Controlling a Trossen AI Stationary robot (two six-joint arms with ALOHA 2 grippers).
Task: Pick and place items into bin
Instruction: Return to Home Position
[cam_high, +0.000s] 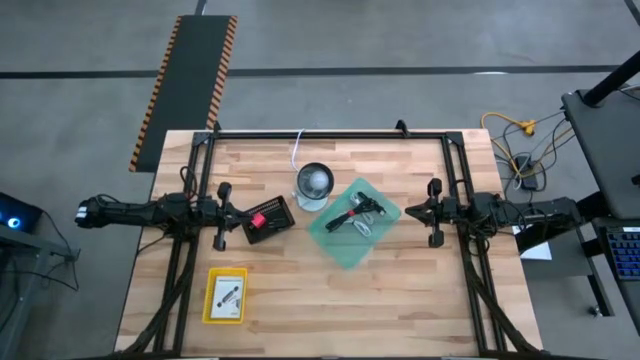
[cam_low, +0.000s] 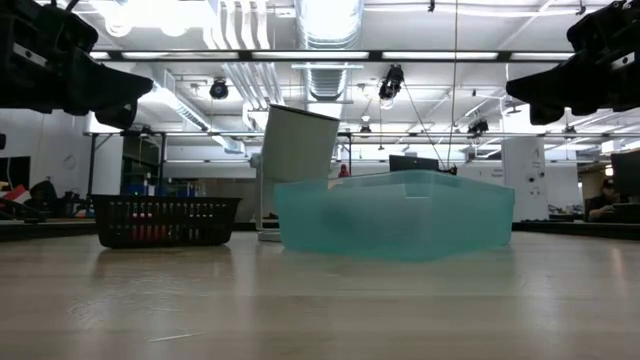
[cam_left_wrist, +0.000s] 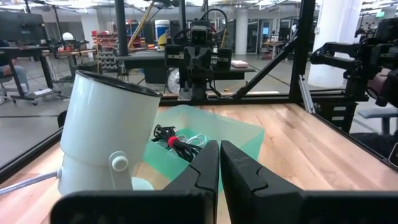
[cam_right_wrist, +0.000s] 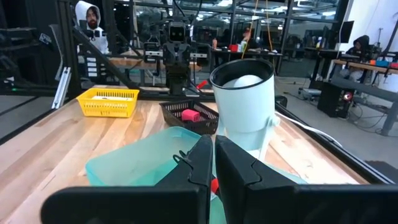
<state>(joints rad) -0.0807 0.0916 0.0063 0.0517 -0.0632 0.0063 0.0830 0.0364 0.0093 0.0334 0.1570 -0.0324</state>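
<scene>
left hand (cam_left_wrist: 219, 144) and right hand (cam_right_wrist: 213, 140), both pressed together and empty, hang at opposite desk (cam_high: 400, 300) edges; homing looks finished, so the next move only calls for staying clear of the teal bin (cam_high: 340, 252).

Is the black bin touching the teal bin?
Apart. The high view shows a strip of bare table between the black bin and the teal bin.

We see a round grey-white cup (cam_high: 314, 183) (it leans to one side) on the wooden table (cam_high: 400, 300), and a hazard-striped mat (cam_high: 190, 85) on the floor beyond.
</scene>
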